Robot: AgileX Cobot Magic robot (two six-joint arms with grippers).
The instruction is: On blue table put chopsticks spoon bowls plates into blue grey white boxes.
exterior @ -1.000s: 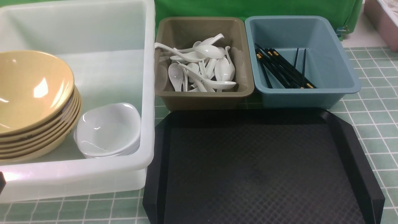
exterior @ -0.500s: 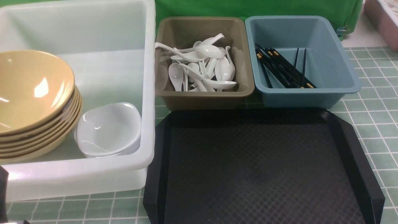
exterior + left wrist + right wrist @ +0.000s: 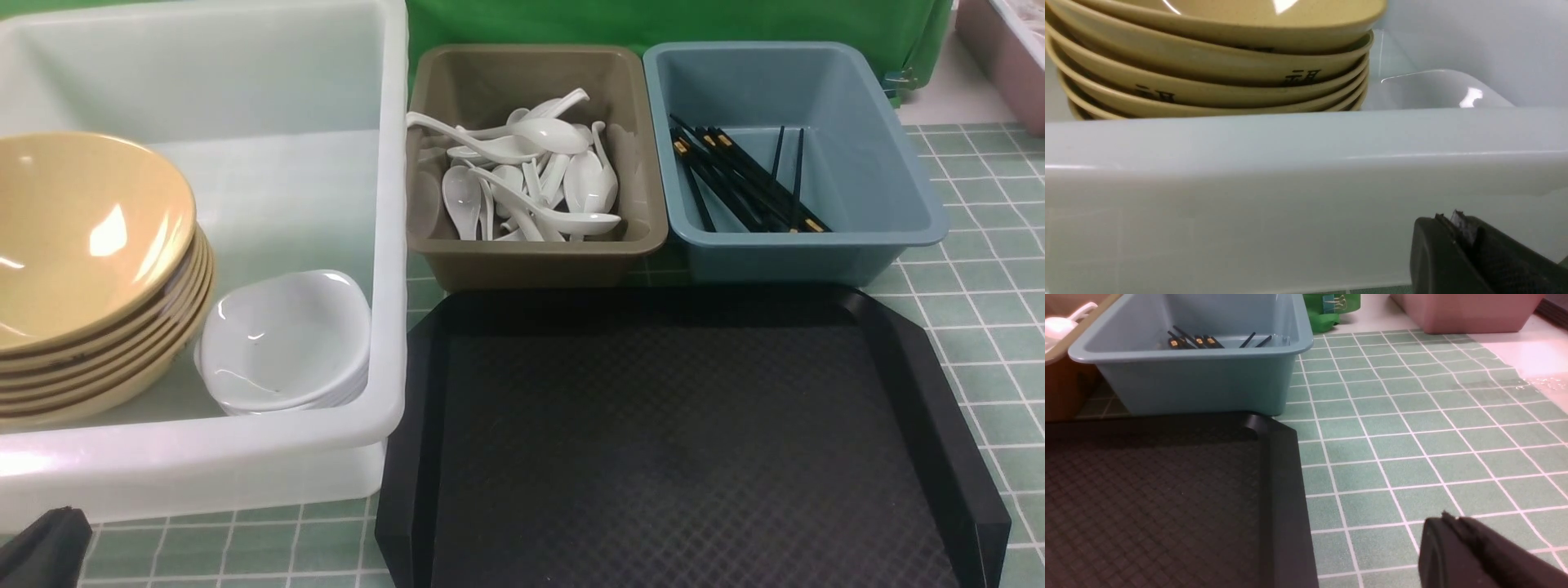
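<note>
A stack of tan bowls (image 3: 90, 269) and stacked small white plates (image 3: 282, 343) sit in the large white box (image 3: 245, 457). The grey box (image 3: 539, 253) holds several white spoons (image 3: 531, 171). The blue box (image 3: 816, 253) holds black chopsticks (image 3: 743, 175). My left gripper (image 3: 45, 547) is shut and empty, low at the front left outside the white box's near wall (image 3: 1290, 163); it also shows in the left wrist view (image 3: 1453, 222). My right gripper (image 3: 1449, 522) is shut and empty over the blue table (image 3: 1412, 437), right of the tray; it is out of the front view.
An empty black textured tray (image 3: 678, 441) lies in front of the grey and blue boxes. A pink tub (image 3: 1466, 310) stands at the far right. A green cloth (image 3: 653, 20) hangs behind the boxes.
The left gripper has shifted at the bottom left corner of the front view, dropping lower and showing more. Everything in the boxes is unmoved.
</note>
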